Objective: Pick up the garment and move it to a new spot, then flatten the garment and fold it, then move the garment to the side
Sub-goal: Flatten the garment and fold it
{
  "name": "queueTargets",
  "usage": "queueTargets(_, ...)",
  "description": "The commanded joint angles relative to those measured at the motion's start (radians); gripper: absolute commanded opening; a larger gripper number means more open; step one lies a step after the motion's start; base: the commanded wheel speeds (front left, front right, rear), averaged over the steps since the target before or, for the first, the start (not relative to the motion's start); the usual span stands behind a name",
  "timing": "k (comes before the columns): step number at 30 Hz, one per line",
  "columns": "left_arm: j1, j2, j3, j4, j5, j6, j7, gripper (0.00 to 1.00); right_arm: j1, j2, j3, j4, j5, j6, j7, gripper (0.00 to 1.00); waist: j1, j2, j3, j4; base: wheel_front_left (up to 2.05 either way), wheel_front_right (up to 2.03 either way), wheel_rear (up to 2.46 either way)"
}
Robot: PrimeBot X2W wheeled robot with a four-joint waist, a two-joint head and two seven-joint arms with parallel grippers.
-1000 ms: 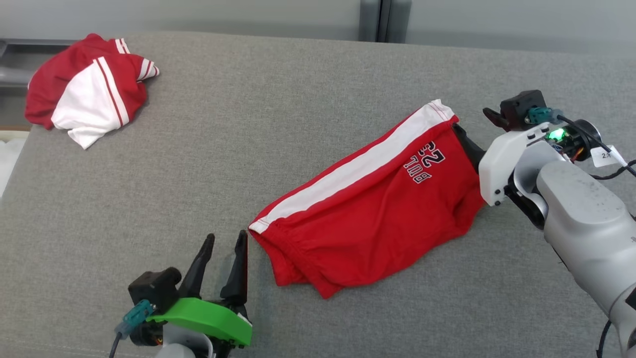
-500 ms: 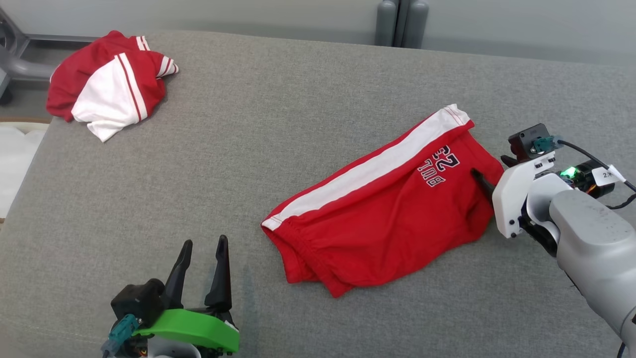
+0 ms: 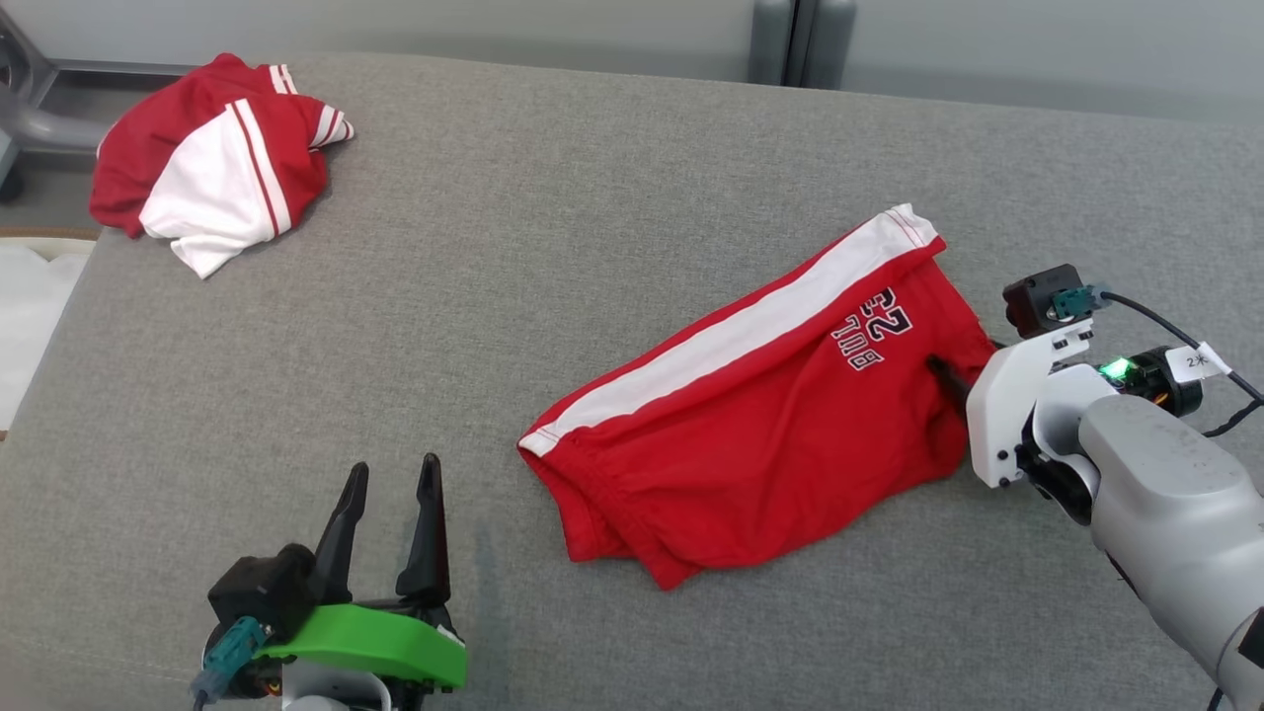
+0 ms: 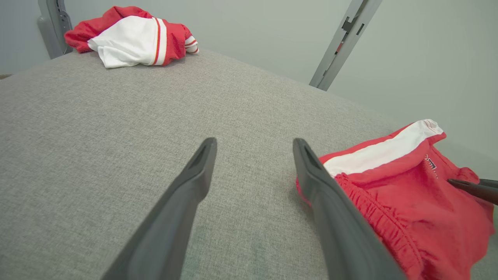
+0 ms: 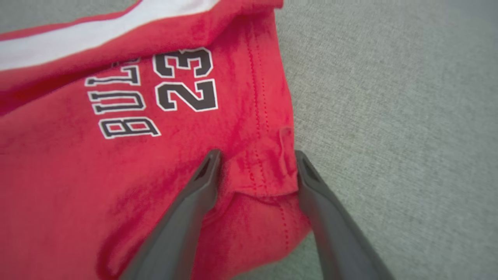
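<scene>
The garment (image 3: 212, 163), a crumpled red jersey with white, red-striped sleeves, lies at the far left corner of the grey surface; the left wrist view has the garment (image 4: 130, 35) at its top left. Red shorts (image 3: 760, 434) with a white side stripe and black "BULL 23" print lie right of centre. My right gripper (image 3: 953, 370) is open, its fingers straddling the stitched hem of the shorts (image 5: 268, 155) near the print. My left gripper (image 3: 390, 472) stands open at the lower left, a short way left of the shorts' waistband (image 4: 369, 202), holding nothing.
The grey padded surface (image 3: 592, 217) stretches wide between the two red pieces. A grey post (image 3: 795, 39) stands behind its far edge. White material (image 3: 30, 306) lies beyond the left edge.
The head camera shifted. My right gripper came from the shorts' far right corner down to the hem beside the print. My left gripper drew back to the left, away from the waistband.
</scene>
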Motion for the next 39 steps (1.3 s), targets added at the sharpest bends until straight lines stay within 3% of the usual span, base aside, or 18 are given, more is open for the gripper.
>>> queueTargets(1, -0.021, -0.001, 0.007, -0.005, 0.019, -0.009, 0.0, 1.0, 0.013, 0.005, -0.003, 0.004, 0.012, -0.001, -0.024, 0.0, 0.0, 0.0, -0.003, -0.012, 0.0, 0.0, 0.0)
queueTargets(16, -0.067, -0.039, 0.044, 0.031, 0.085, -0.044, 0.0, 1.0, 0.073, 0.001, -0.098, 0.054, 0.086, -0.001, -0.259, 0.0, 0.0, 0.0, -0.063, -0.164, 0.0, 0.0, 0.0)
queueTargets(22, -0.034, -0.049, 0.051, 0.039, 0.091, -0.053, 0.0, 1.0, 0.165, -0.003, -0.205, 0.027, 0.125, -0.001, -0.29, 0.0, 0.0, 0.0, -0.082, -0.227, 0.0, 0.0, 0.0)
queueTargets(31, 0.014, -0.056, 0.036, 0.027, 0.09, -0.061, 0.0, 1.0, 0.338, 0.011, -0.483, -0.113, -0.032, -0.001, -0.29, 0.0, 0.0, 0.0, -0.092, -0.276, 0.0, 0.0, 0.0)
queueTargets(39, 0.015, -0.059, 0.025, 0.032, 0.087, -0.065, 0.0, 1.0, 0.388, 0.065, -0.585, -0.172, -0.178, -0.001, -0.29, 0.0, 0.0, 0.0, -0.1, -0.259, 0.0, 0.0, 0.0)
